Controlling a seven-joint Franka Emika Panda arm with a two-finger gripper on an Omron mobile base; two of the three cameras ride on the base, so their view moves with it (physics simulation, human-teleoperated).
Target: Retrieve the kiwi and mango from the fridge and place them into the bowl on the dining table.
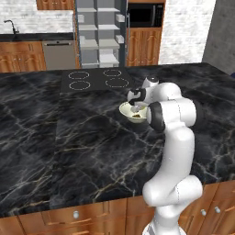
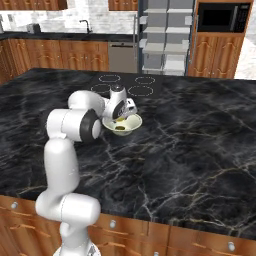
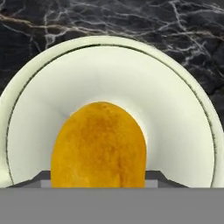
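Fingers (image 3: 98, 181) of the two-finger gripper sit on either side of the smooth yellow-orange oval mango (image 3: 99, 146), their small dark tips just visible past its flanks in the hand view; they look closed on the fruit, pinching it across its width rather than standing free of it. The mango hangs over the middle of the small shallow cream-to-pale-green round bowl (image 3: 175, 131), low inside the rim, though whether it already touches the bowl's floor I cannot tell.

From the right base view, the white hand (image 2: 121, 107) tilts down into that bowl (image 2: 131, 125), and something dark and rounded lies in the bottom under it, probably the kiwi, too small to say for certain. The bowl stands on the black gold-veined marble counter (image 2: 200, 150), just in front of the inset four-ring cooktop (image 2: 125, 85). Behind, the tall slate-grey fridge (image 1: 102, 34) stands open with pale shelves showing.

Judging by this, the step in hand is the placing of the mango, likely the last fruit. The next move calls for spreading the fingers so the fruit drops free, then lifting straight up clear of the rim without nudging the bowl. The mango's skin is matte and mottled with darker blotches, deeper orange towards the edges.
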